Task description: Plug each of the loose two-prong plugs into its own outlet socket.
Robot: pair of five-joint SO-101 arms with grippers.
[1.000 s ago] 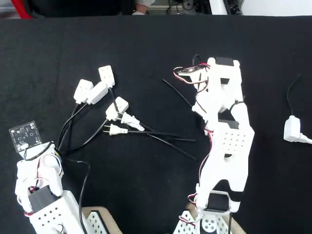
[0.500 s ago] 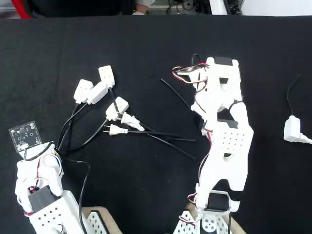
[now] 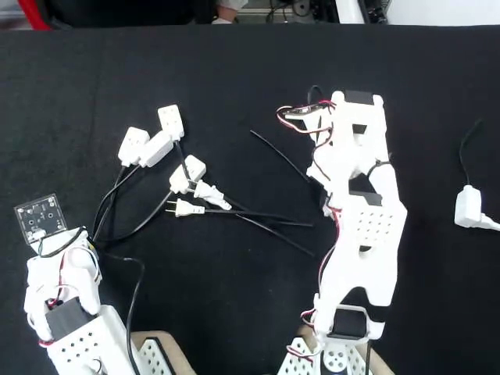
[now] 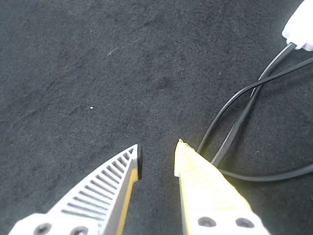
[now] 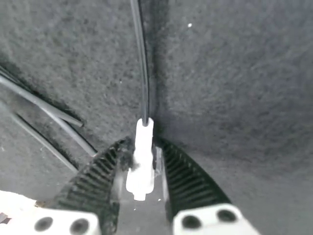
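Note:
My right gripper [image 5: 142,147] is shut on a small white two-prong plug [image 5: 141,164], whose black cord [image 5: 141,58] runs away over the cloth. In the high view that cord [image 3: 277,153] trails out to the left from under the right arm [image 3: 359,203], which hides the gripper. Four white outlet sockets [image 3: 156,134] lie in a cluster at the left. Loose white plugs [image 3: 195,191] lie just right of and below them. My left gripper [image 4: 156,149] hangs mostly shut over bare black cloth, nothing between its fingers, by black cords [image 4: 244,112]. The left arm [image 3: 62,289] sits at the near left corner.
Another white socket piece [image 3: 467,207] with a black cord lies near the table's right edge. Black cords [image 3: 258,219] cross the table's middle between the plugs and the right arm. A small square board [image 3: 37,219] is by the left arm.
The free end of the held plug's cord has swung a little to the left. The right arm has shifted slightly. The left arm has kept still.

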